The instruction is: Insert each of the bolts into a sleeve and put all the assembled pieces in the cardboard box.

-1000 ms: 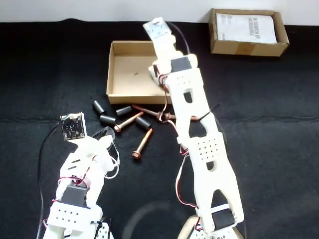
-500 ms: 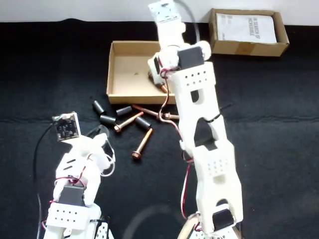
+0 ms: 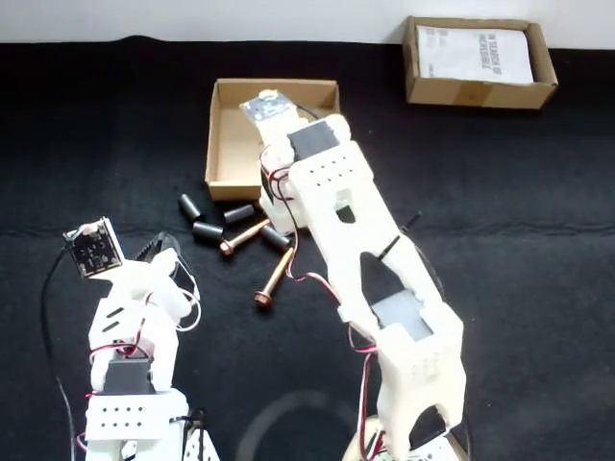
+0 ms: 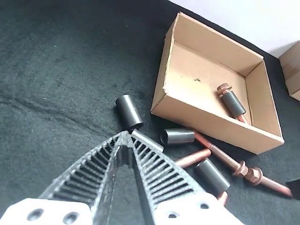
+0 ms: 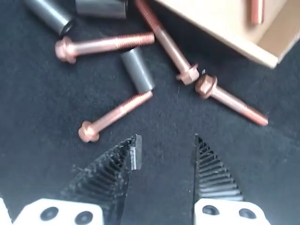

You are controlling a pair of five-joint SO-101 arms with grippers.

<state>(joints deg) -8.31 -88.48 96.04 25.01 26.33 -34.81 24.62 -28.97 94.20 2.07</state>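
My right pincer (image 5: pixel 165 149) is partly open and pinching nothing, low over the black cloth (image 5: pixel 42 98) just short of the scattered parts. I read that as a stance for the next pick, with the jaws apart and aimed at the loose hardware.

Nearest to it is a slanted bolt (image 5: pixel 115 117), its head toward me and its thread tip just beside a short sleeve (image 5: pixel 137 70). That one looks the easiest to take, since there is bare cloth along both of its sides. Beyond it lies a second bolt (image 5: pixel 105 44), with more sleeves past that. Off to one side are two head-to-head bolts (image 5: pixel 190 74), touching or nearly so; I'd leave them until last because a grab there could drag both. Past them is the cardboard box (image 5: pixel 220 26).

My left pincer (image 4: pixel 124 140) is pressed together and empty, its tips hanging just over a half-hidden sleeve (image 4: pixel 147 139). An end-on sleeve (image 4: pixel 129 111) lies just past the tips. A further sleeve (image 4: pixel 178 137) lies in line with a long bolt (image 4: pixel 211 147); I cannot tell whether that bolt has entered it or merely lies against its mouth.

From this side I can see into the box, where one finished piece (image 4: pixel 233 102), a bolt wearing its sleeve, lies toward the near wall. By my count that leaves four bolts and four sleeves on the cloth, so the job is barely begun.

From above, the left arm (image 3: pixel 135 317) sits back near its base. I judge this keeps the pile clear for the right arm (image 3: pixel 336 202), which stretches out over it.
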